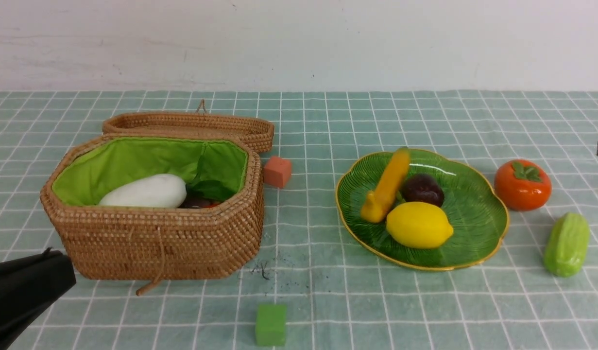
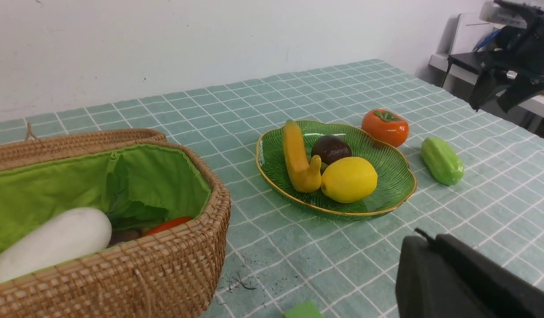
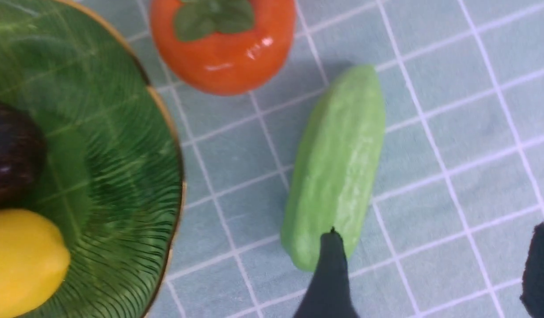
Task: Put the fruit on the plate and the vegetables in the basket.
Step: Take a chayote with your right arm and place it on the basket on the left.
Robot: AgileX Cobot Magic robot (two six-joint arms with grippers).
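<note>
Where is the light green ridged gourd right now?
Front view, robot's right: the light green ridged gourd lies on the checked cloth, right of the green leaf-shaped glass plate and nearer the robot than the orange persimmon.

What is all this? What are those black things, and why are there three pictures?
It is a robot with two arms. One picture looks forward from between them; the other two come from cameras on its wrists. The black things are its grippers. The left gripper is shut, the right gripper is open near the gourd; neither holds anything. On the tablecloth stand a basket with a radish inside, a plate with banana, mangosteen and lemon, a persimmon, a red cube and a green cube.
</note>
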